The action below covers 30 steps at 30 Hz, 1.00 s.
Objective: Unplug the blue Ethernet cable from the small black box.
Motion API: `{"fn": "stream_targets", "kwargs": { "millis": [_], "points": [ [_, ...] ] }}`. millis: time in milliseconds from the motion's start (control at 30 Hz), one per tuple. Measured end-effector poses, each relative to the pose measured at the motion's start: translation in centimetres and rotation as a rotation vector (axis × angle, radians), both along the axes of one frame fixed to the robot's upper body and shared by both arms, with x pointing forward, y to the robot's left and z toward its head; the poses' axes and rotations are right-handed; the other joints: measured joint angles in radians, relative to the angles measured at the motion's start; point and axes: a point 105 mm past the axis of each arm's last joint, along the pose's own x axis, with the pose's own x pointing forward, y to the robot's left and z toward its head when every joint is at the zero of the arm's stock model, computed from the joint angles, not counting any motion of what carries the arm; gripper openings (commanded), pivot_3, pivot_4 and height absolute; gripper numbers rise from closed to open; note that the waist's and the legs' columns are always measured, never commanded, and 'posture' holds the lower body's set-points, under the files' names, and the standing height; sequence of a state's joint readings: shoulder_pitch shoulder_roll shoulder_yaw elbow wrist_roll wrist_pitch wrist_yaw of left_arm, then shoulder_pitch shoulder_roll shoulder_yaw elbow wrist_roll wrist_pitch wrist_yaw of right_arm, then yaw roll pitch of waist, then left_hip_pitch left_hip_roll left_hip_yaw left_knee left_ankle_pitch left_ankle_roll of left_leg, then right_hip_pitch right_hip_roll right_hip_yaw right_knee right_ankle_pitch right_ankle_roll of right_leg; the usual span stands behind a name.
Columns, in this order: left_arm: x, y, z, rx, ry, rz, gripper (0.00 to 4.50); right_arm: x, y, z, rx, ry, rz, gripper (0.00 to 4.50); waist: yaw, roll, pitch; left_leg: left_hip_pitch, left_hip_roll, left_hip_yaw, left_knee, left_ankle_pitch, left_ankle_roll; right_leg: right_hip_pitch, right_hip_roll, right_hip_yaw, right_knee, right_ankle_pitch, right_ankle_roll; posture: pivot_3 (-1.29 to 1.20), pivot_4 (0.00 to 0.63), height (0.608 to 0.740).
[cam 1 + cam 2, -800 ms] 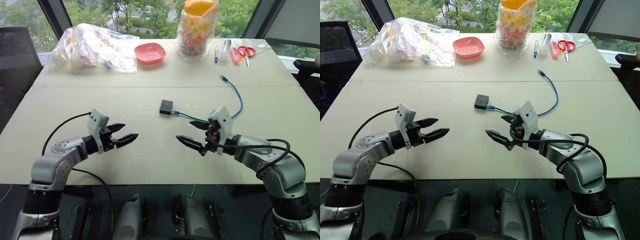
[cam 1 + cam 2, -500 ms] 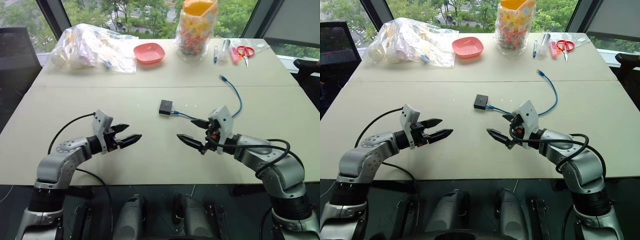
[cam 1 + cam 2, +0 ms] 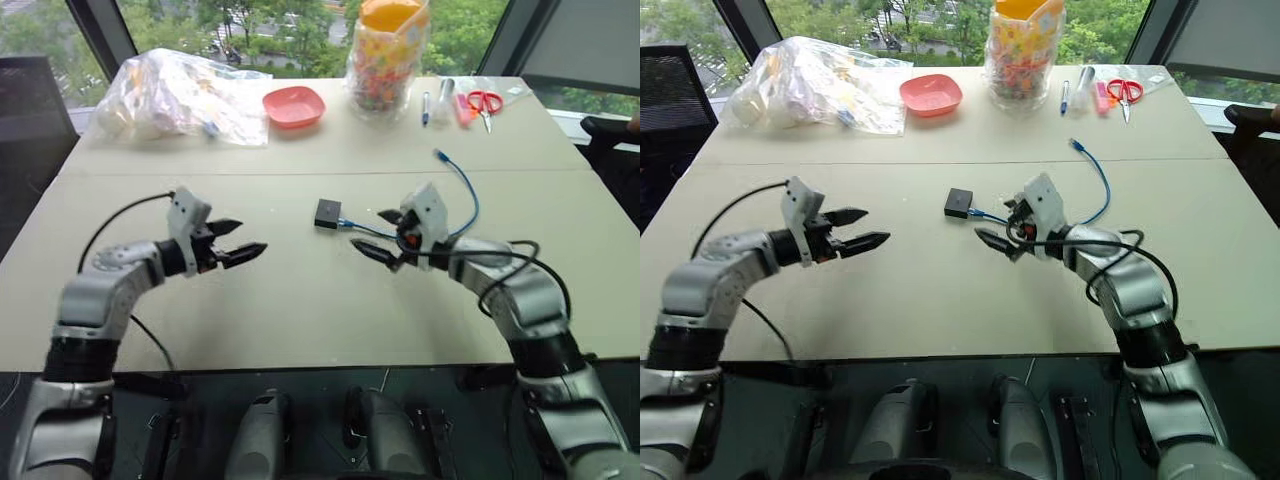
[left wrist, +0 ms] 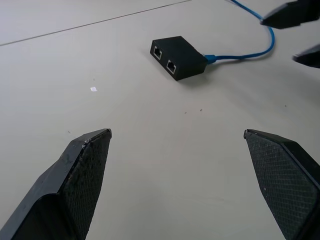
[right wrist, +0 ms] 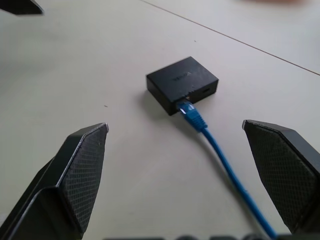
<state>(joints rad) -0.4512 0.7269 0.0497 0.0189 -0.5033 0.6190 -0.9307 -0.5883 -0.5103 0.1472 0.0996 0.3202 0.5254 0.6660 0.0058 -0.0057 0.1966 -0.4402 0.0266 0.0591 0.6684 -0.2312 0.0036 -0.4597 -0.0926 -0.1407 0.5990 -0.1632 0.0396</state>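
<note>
The small black box lies flat on the beige table near its middle. The blue Ethernet cable is plugged into the side of the box facing my right gripper. From there it curves away to the right, and its free plug lies further back. My right gripper hovers open just right of the box, over the cable, with nothing between its fingers. My left gripper is open and empty, a hand's width to the left of the box. Two empty ports on the box face the left gripper.
Along the far edge stand a clear plastic bag of items, a pink bowl, a tall bag of colourful pieces, pens and red scissors. A seam crosses the table behind the box.
Both grippers have moved forward over the table. The right one has come closer to the box and now stands over the cable. Both stay open; the box and cable have not moved.
</note>
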Motion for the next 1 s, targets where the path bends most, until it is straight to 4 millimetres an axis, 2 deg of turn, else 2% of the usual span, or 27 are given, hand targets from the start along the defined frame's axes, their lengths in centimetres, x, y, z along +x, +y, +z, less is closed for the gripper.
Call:
{"fn": "stream_targets", "kwargs": {
  "millis": [100, 233, 333, 500, 600, 833, 1000],
  "points": [
    [-0.9, 0.2, 0.3, 0.039, 0.028, -0.081, 4.42, 2.7, 0.5, -0.7, -0.01, 0.015, 0.016, 4.5, -0.005, 0.0, 0.0, -0.001, 0.0, 0.003, -0.002, 0.0, 0.0, -0.002, 0.002, 0.002, 0.0, 0.002, 0.003, 0.0, 0.15, 0.74],
    [-1.7, -0.7, 1.0, -0.001, 0.054, -0.149, 4.42, 4.7, 1.8, -1.3, -0.055, 0.035, 0.085, 4.5, -0.004, 0.0, 0.0, -0.001, 0.002, 0.005, -0.002, 0.0, 0.0, -0.002, 0.003, 0.002, 0.0, 0.002, 0.003, 0.0, 0.15, 0.74],
    [-1.9, -0.8, 2.0, -0.018, 0.023, -0.147, 4.42, 4.9, 2.2, -3.0, -0.113, 0.085, 0.135, 4.5, -0.006, 0.0, 0.0, 0.0, 0.002, 0.005, -0.001, 0.0, 0.0, -0.001, 0.003, 0.002, 0.001, 0.002, 0.003, 0.0, 0.15, 0.74],
    [-2.3, -0.3, 1.6, -0.018, 0.022, -0.089, 4.42, 4.7, 2.8, -3.3, -0.212, 0.085, 0.248, 4.5, -0.02, -0.001, 0.0, 0.004, 0.004, 0.005, -0.001, 0.0, 0.0, 0.001, 0.003, 0.004, 0.003, 0.002, 0.003, 0.0, 0.15, 0.74],
    [-2.7, 0.0, 1.0, -0.03, 0.039, -0.063, 4.5, 4.5, 3.1, -3.4, -0.219, 0.088, 0.281, 3.66, -0.02, 0.0, 0.0, 0.006, 0.004, 0.005, -0.002, 0.0, -0.001, 0.001, 0.004, 0.006, 0.004, 0.002, 0.003, 0.0, 0.15, 0.74],
    [-1.8, 0.1, 1.1, -0.043, 0.018, -0.033, 4.5, 4.3, 4.2, -4.0, -0.217, 0.089, 0.307, 0.03, -0.02, -0.001, 0.0, 0.018, 0.006, 0.008, -0.002, 0.001, -0.002, 0.01, 0.005, 0.009, 0.006, 0.001, -0.002, 0.0, 0.15, 0.74],
    [0.4, -0.6, 0.4, -0.069, 0.031, -0.053, 4.5, 4.9, 4.1, -3.5, -0.313, -0.018, 0.286, 0.03, -0.017, 0.0, 0.0, 0.019, 0.006, 0.01, -0.002, 0.001, -0.003, 0.011, 0.004, 0.011, 0.006, 0.002, -0.003, 0.0, 0.15, 0.74]
  ]
}}
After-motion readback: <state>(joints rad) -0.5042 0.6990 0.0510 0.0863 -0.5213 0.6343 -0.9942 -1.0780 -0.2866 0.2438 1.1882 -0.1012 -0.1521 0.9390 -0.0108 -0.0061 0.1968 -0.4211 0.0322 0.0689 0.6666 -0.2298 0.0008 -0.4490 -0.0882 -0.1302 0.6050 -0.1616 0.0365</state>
